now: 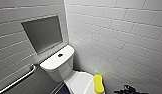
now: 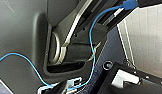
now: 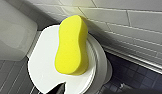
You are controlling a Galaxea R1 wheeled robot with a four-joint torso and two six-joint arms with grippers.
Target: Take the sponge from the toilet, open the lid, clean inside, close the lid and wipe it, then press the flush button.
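Sponge (image 1: 98, 83) sits low and right of centre in the head frame, lying flat on the shut lid (image 1: 79, 82) of the toilet (image 1: 57, 65), close to the lid edge nearest the tiled wall (image 1: 122, 37). In the right wrist frame the sponge (image 3: 72, 45) is centred and seen from above, long axis running up the frame, one end reaching the lid rim. The right arm is off to the side of it, tilted well away from straight down. A dark sliver of the right gripper (image 3: 60, 90) pokes in at the bottom edge, apart from the sponge. Cannot tell if that claw is spread or pressed together. Likely step: pickup not yet done, and the lid can't be lifted until the sponge is off it. Flush button (image 1: 60, 55) is on the tank top, centre frame; grab bar (image 1: 19, 80) is lower left. The left wrist frame faces the robot's own dark body and a blue cable (image 2: 92, 50), so that arm looks tucked out of the way. Left gripper state: cannot tell.
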